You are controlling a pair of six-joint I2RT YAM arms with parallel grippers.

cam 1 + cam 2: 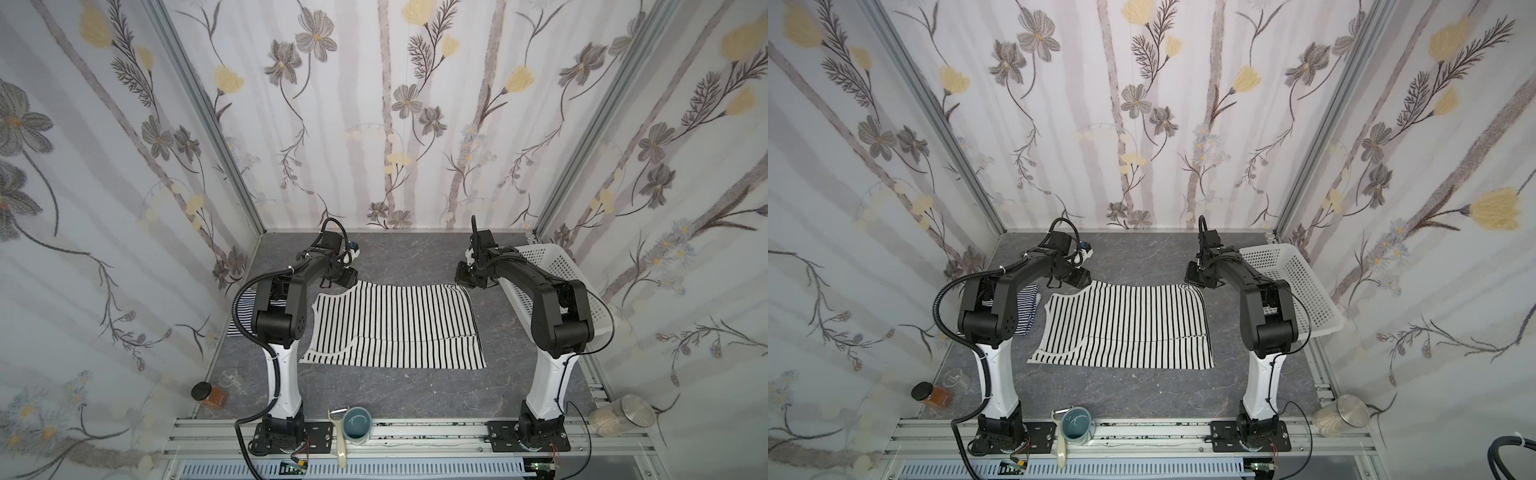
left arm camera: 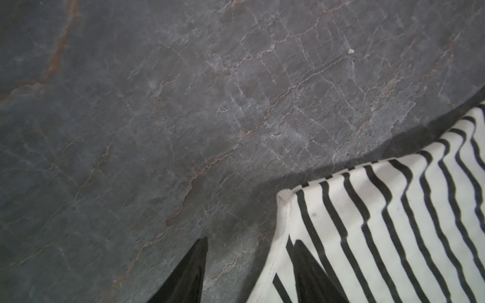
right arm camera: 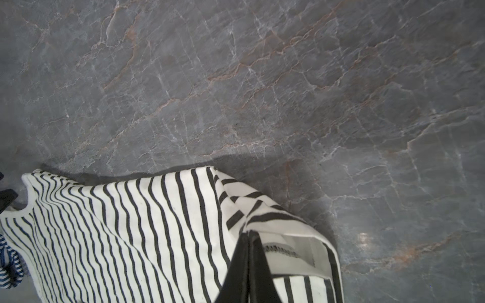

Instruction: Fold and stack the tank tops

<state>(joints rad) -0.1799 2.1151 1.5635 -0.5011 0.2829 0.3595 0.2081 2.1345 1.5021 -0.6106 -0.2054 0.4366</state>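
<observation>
As folding apparently needed a flat start, the grey marble-patterned tabletop (image 1: 374, 257) bore the white black-striped knit tank top (image 1: 395, 324) spread at its centre, with the finely navy-striped knit tank top (image 1: 1029, 301) lying left of it, already folded. The right gripper (image 3: 249, 236) was clenched on the spread top's far right corner. The left gripper (image 2: 250, 240) stood parted astride its far left trim, probably for a matching pinch.

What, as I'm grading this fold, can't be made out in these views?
- Navy-striped tank top: both top views, mostly hidden behind the left arm.
- Left end effector: left wrist view, fingers cut off by the frame edge; contact with the black-striped tank top unclear.
- Sewn label by the right end effector: right wrist view, print blurred.
- Basket interior: both top views, partly behind the right arm.
</observation>
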